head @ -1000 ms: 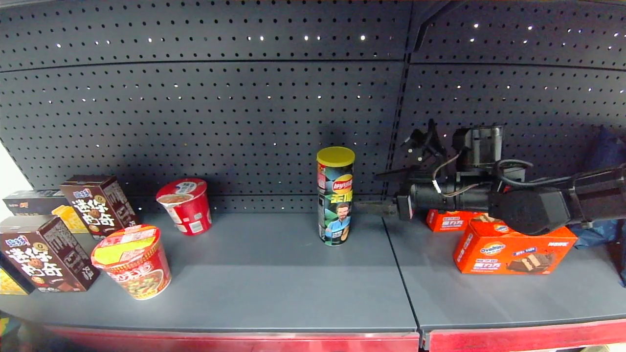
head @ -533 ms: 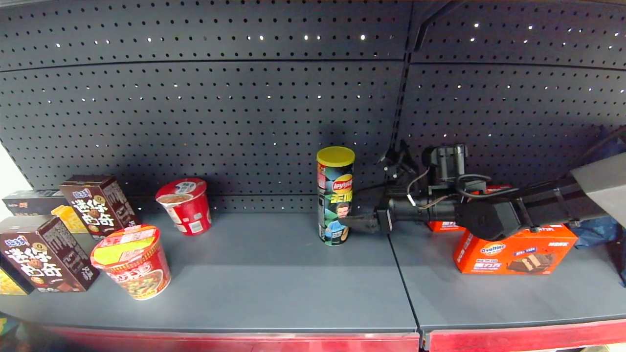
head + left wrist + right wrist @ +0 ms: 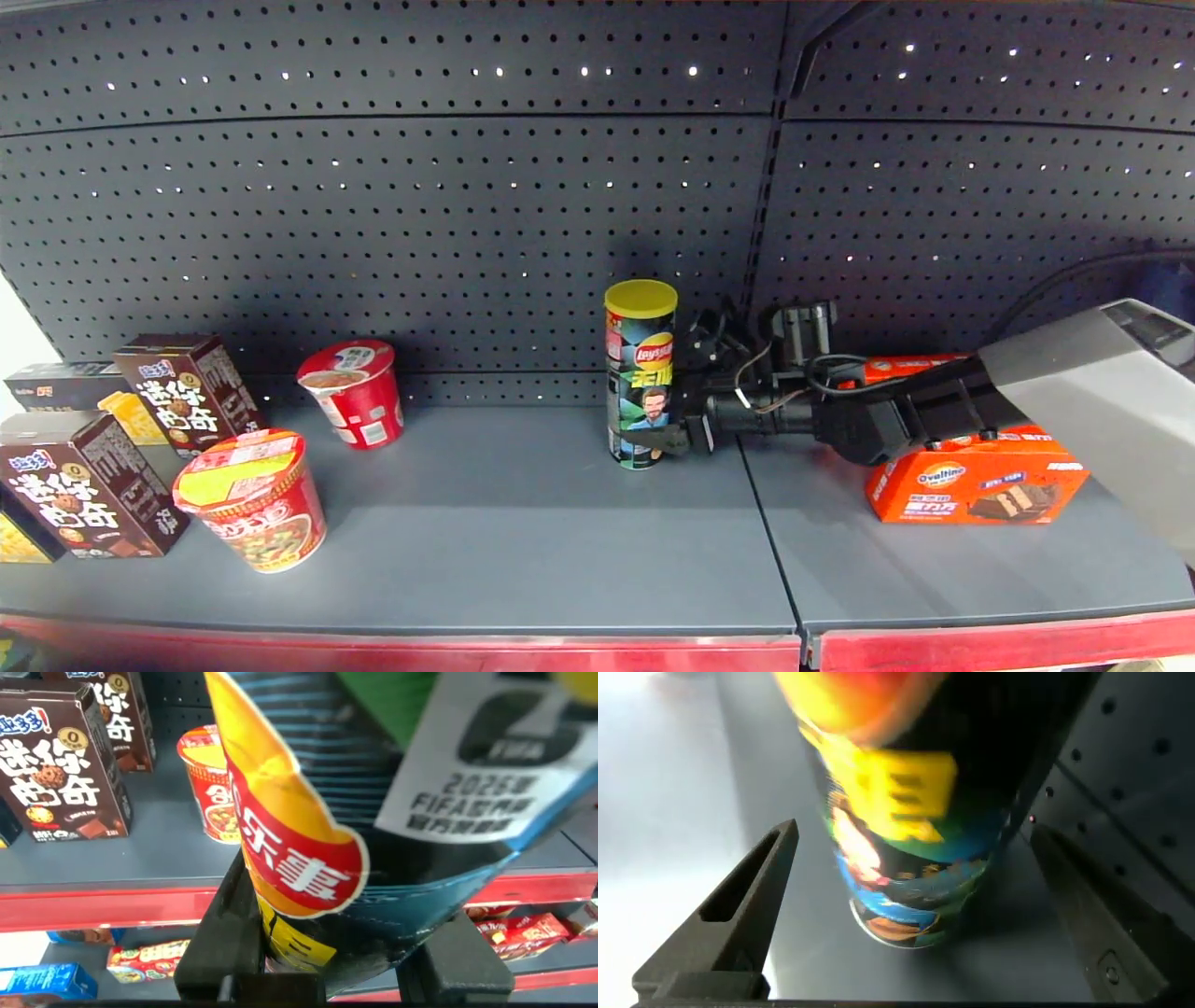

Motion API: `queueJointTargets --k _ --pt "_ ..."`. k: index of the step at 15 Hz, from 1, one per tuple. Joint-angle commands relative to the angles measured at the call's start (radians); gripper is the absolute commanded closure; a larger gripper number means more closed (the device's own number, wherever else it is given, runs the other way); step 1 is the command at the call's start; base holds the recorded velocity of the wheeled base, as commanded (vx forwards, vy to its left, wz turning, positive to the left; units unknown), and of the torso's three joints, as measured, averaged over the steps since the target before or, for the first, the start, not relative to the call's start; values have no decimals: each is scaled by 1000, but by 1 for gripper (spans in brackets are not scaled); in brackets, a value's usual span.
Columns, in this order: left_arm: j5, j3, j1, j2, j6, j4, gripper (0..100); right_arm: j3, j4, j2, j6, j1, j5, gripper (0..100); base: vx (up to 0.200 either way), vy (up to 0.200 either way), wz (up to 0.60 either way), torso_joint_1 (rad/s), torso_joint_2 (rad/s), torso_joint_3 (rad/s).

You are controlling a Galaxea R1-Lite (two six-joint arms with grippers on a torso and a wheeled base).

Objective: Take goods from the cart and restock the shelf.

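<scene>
The chip can (image 3: pixel 640 373) stood mid-way along the shelf (image 3: pixel 523 541) near the back panel (image 3: pixel 420 233), my right pincer (image 3: pixel 663 431) straddling its base. To its left I saw the rear noodle cup (image 3: pixel 353 392), the front noodle cup (image 3: pixel 252 499) nearer me, and boxes (image 3: pixel 79 485) beyond; to its right, a carton (image 3: pixel 976 476). My left pincer (image 3: pixel 341 952) clasped a second can (image 3: pixel 374 859) before the shelf.

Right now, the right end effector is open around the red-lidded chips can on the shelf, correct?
No: the head view shows its lid is yellow, not red. The right end effector is open around the yellow-lidded chips can on the shelf.
</scene>
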Motion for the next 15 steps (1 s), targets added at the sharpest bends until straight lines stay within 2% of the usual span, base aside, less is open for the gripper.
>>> queueJointTargets --k 1,5,6,12,14,15 --pt "0 0 2 -24 0 9 100 -32 -4 50 5 11 1 0 0 0 0 0 0 0" --pt "0 -10 2 -53 0 58 100 -38 -76 87 56 36 8 0 0 0 0 0 0 0" --pt "0 -10 2 -59 0 64 100 -37 -92 88 57 34 19 100 0 0 0 0 0 0" --pt "0 6 0 -79 0 72 100 15 -95 7 65 62 -33 100 0 0 0 0 0 0" --pt "0 13 2 -96 0 72 100 91 -106 -73 103 100 -81 100 0 0 0 0 0 0" --pt "0 13 2 -102 0 72 100 157 -150 -123 148 137 -156 100 0 0 0 0 0 0"
